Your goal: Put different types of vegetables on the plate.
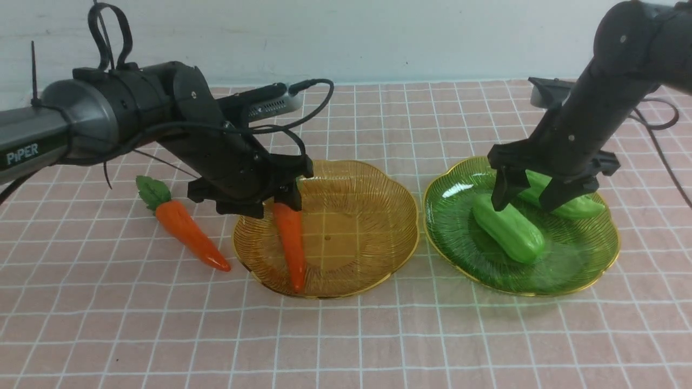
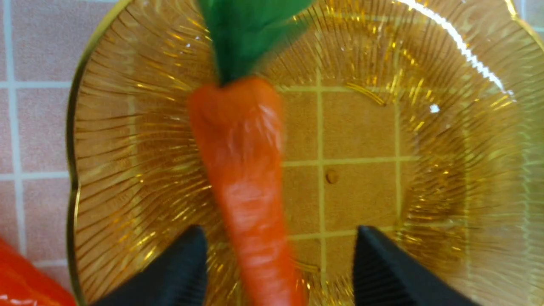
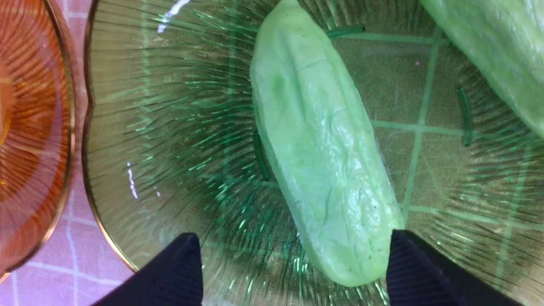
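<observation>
The desk (image 1: 346,335), covered with a pink checked cloth, carries two ribbed glass plates side by side. The amber plate (image 1: 373,216) lies under the left fingers (image 2: 178,272) and the green plate (image 1: 459,254) under the right fingers (image 3: 170,276).

Both pairs of fingers stand wide apart and grip nothing.

On the green plate one cucumber (image 1: 508,229) lies between the right fingers, with its end just beside one of them. The second cucumber (image 1: 578,205) lies outside the pair, on the side away from the left arm, and is partly hidden behind them.

On the amber plate one carrot (image 1: 289,243) runs between the left fingers with clear space on both sides. It is blurred in the left wrist view, so it only seems to rest on the glass.

The other carrot (image 1: 186,227) lies on the cloth outside the left fingers, just beside the amber plate's rim, on the side away from the right arm.
</observation>
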You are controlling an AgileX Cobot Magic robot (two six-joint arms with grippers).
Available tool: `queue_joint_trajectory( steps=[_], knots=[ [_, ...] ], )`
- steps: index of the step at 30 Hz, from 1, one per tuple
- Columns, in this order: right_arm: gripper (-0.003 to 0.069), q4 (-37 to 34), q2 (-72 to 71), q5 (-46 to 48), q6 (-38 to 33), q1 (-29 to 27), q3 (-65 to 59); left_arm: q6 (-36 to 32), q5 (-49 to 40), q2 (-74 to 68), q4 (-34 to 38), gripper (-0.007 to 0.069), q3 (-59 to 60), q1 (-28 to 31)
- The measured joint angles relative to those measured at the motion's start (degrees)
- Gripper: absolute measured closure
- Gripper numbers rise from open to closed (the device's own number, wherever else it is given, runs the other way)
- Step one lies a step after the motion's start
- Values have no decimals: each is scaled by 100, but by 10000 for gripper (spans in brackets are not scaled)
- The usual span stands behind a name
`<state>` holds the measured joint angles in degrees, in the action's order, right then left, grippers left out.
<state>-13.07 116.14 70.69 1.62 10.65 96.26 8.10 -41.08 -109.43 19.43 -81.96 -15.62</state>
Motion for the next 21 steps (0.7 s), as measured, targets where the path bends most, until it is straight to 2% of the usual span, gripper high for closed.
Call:
queue_joint_trajectory(
  steps=[4, 7, 10, 14, 21],
  knots=[
    [132, 65, 0, 0, -7, 0, 0, 9, -67, -22, 0, 65, -190, 149],
    [132, 83, 0, 0, -12, 0, 0, 241, -288, -3, -122, 26, -402, 511],
    [132, 83, 0, 0, -12, 0, 0, 795, -768, 20, -514, 45, -482, 1066],
    [132, 83, 12, 0, -18, 0, 0, 1571, -1290, -46, -1149, 118, -482, 1562],
    [132, 83, 118, -4, -29, 0, 0, 1939, -790, -697, -1089, 214, -488, 1527]
  ],
)
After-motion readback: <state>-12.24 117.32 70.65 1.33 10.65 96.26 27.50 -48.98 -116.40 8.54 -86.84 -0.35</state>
